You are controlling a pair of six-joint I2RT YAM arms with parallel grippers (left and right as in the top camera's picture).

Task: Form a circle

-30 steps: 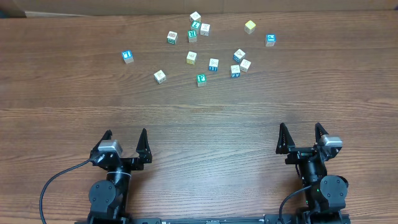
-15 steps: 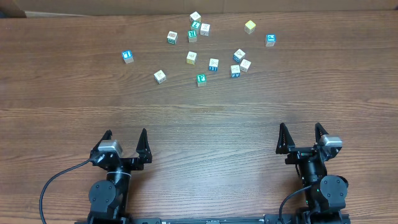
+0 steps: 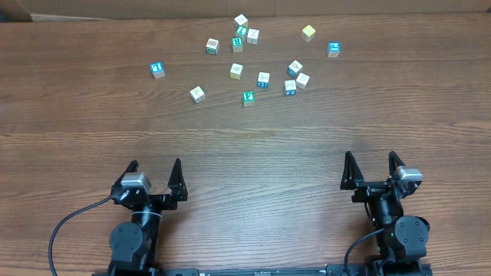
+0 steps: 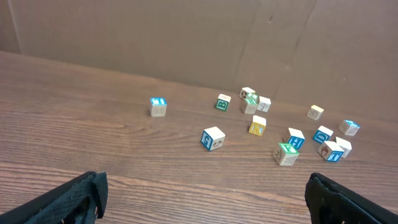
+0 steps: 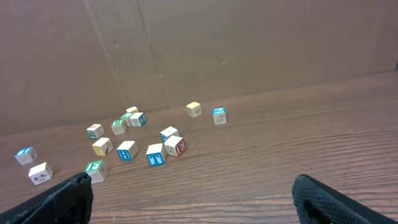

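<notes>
Left gripper (image 3: pixel 156 163) and right gripper (image 3: pixel 370 156) spread wide, empty, well apart from scattered alphabet cubes (image 3: pixel 263 79); light, rigid, probably best pinched across opposite flat faces.

Letter "T" on a blue-faced cube (image 5: pixel 156 156)

No ring as yet: the little wooden alphabet cubes (image 3: pixel 236 70) lie scattered, flat and loose, over the far part of the tabletop (image 3: pixel 245 153), toward twelve o'clock. Four huddle close at the top of the scatter, among them a green-faced cube (image 3: pixel 242 31). A blue-faced cube (image 3: pixel 156 70) sits alone at nine o'clock, a yellowish cube (image 3: pixel 308 33) at two, three bunch at three o'clock, and a green-lettered cube (image 3: pixel 248 97) lies at six
</notes>
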